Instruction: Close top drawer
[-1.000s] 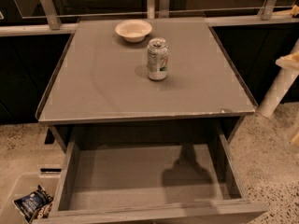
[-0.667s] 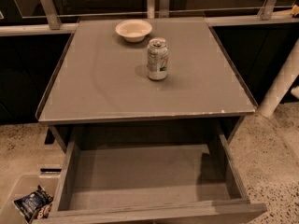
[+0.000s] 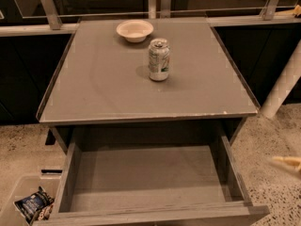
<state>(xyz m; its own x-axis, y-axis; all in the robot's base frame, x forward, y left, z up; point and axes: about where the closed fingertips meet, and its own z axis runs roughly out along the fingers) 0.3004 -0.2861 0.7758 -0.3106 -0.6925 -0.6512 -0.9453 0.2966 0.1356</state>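
The top drawer (image 3: 150, 178) is a wide, shallow grey wood-grain drawer, pulled far out of the cabinet toward me and empty inside. Its front edge (image 3: 150, 215) runs along the bottom of the camera view; the knob is out of view. My gripper (image 3: 288, 163) shows only as a pale, blurred tip at the right edge, to the right of the drawer's right side wall and apart from it, over the floor.
The grey cabinet top (image 3: 108, 79) carries a soda can (image 3: 159, 59) and a cream bowl (image 3: 135, 30). A clear bin with a snack bag (image 3: 33, 204) sits at the lower left. A white tube (image 3: 284, 84) slants at the right over speckled floor.
The gripper was at the upper right edge a second ago, left the view, and now shows at the lower right edge. The dark shadow inside the drawer is gone. The drawer has not moved.
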